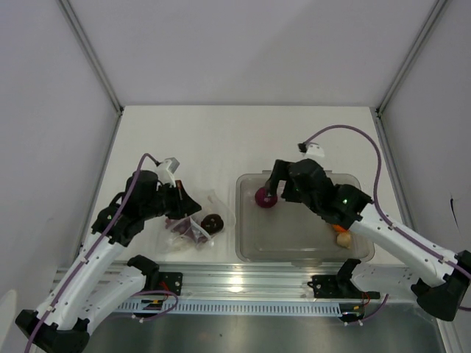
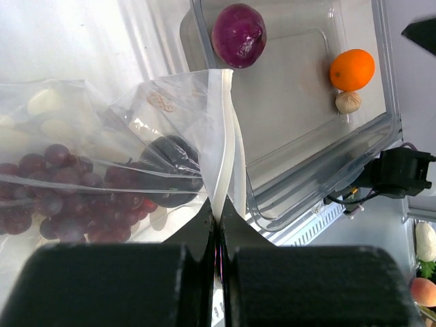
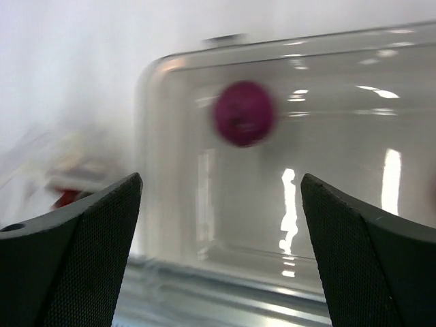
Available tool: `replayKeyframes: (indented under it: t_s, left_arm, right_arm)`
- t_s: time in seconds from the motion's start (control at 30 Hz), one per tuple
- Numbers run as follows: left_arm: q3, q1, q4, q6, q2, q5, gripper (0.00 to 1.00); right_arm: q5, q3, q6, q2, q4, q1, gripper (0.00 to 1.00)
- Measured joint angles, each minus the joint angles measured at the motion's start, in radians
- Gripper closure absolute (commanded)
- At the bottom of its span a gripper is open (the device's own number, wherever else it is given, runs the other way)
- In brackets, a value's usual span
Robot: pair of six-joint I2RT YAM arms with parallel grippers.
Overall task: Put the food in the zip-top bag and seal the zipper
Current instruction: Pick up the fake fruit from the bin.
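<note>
Right wrist: purple fruit (image 3: 244, 113) v. blurred.

Your left fingers (image 2: 102, 286) pinch the zipper (image 2: 223, 136); grape bunch (image 2: 61, 197) and lump (image 2: 170, 163) lie in the zip-top bag (image 2: 102, 122) left of them, tub (image 2: 320, 160) right of them. Round fruit (image 3: 244, 113) sits in the tub ahead of your right fingers (image 3: 75, 252), between them

The crinkly transparent plastic bag (image 2: 170, 102) looks glossy. The rigid clear plastic tub (image 2: 293, 136) is smooth; the white bench (image 1: 221, 140) matt.
</note>
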Motion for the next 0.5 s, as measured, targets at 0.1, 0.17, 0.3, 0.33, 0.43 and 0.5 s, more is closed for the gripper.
replayKeyframes:
  t_s: [0.1,0.17,0.3,0.33,0.43,0.5]
  left_arm:
    - [-0.013,0.000,0.006,0.000,-0.010,0.006,0.99]
    - [-0.019,0.000,0.011,-0.001,-0.013,0.011,0.99]
    - [-0.034,0.000,0.023,0.000,-0.015,0.023,0.99]
    - [-0.037,0.000,0.026,0.000,-0.015,0.025,1.00]
    - [-0.047,0.000,0.038,-0.001,-0.014,0.032,0.99]
    - [-0.050,0.000,0.047,-0.003,-0.014,0.037,0.99]
  right_arm:
    - [0.070,-0.027,0.042,-0.018,-0.104,-0.130,0.01]
    - [0.121,-0.042,0.087,-0.015,-0.178,-0.205,0.00]
    - [0.203,-0.058,0.212,-0.014,-0.325,-0.314,0.01]
    - [0.217,-0.061,0.241,-0.014,-0.353,-0.334,0.01]
    - [0.244,-0.078,0.318,-0.015,-0.408,-0.385,0.00]
    - [0.253,-0.093,0.375,-0.017,-0.438,-0.414,0.01]
